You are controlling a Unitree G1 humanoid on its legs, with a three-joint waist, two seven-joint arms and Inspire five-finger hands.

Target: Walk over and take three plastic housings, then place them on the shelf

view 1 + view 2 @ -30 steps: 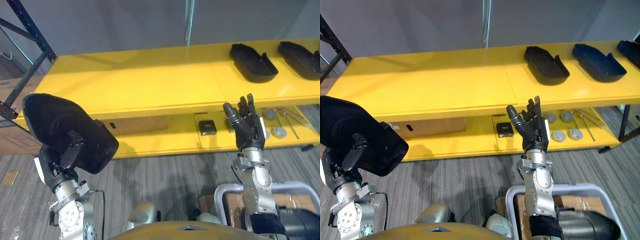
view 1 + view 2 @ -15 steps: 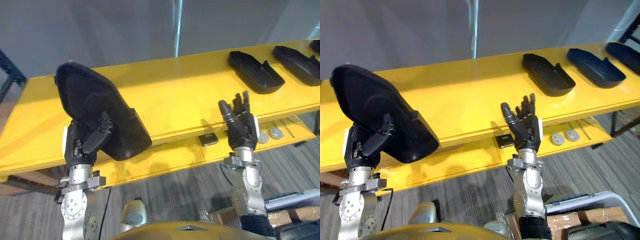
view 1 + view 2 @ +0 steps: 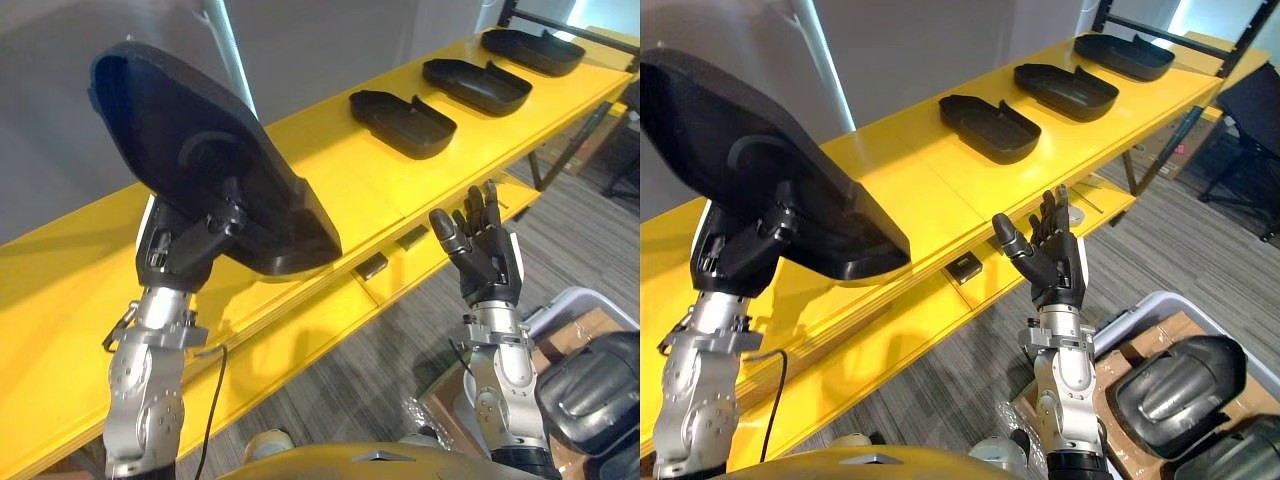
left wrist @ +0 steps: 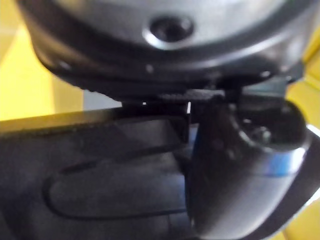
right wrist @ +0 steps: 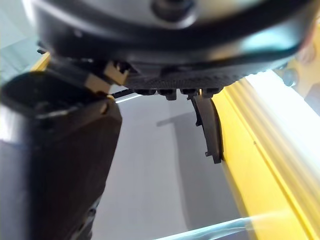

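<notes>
Housing (image 3: 200, 170) is clamped in the left hand (image 3: 188, 248) at 10 o'clock, lifted above the yellow shelf (image 3: 322, 152), probably to clear its edge before going down beside the three others (image 3: 405, 112) lying in a row toward 1 o'clock. Its long axis runs tilted from 10 to 4 o'clock, broad face toward the camera, lower end pointing at the shelf. The right hand (image 3: 487, 258) at 4 o'clock is raised, fingers spread wide and empty, likely kept clear.
</notes>
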